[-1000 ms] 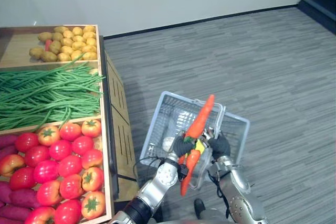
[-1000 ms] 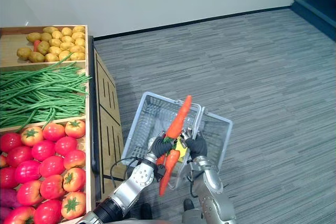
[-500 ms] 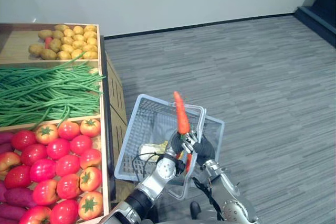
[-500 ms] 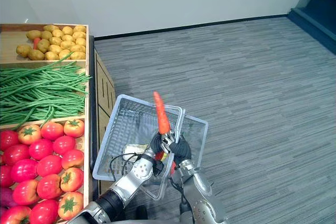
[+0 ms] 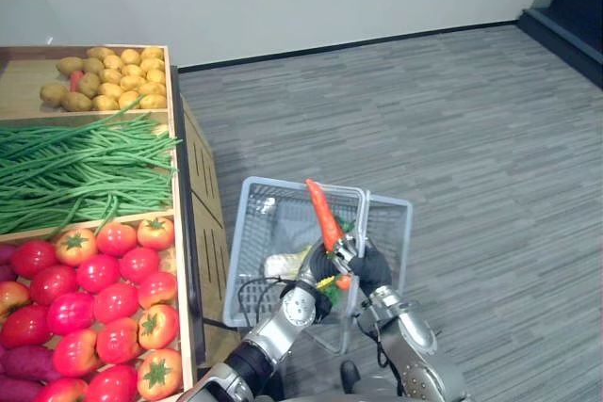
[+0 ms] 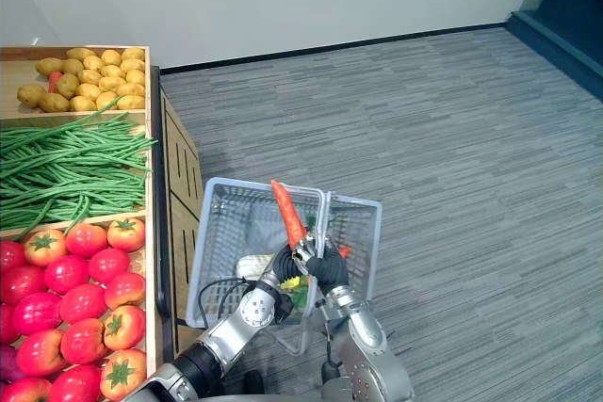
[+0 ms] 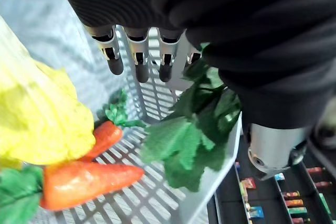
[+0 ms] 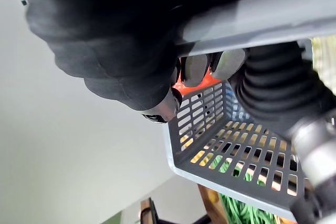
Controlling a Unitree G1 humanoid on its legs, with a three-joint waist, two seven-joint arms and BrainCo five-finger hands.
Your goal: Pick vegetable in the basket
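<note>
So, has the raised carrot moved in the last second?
Yes. The carrot, over the basket, swung from leaning away from the wooden stand to tipping toward it, and is nearer the stand.

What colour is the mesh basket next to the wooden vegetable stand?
The basket is pale grey perforated plastic. The left eye view shows it best.
</note>
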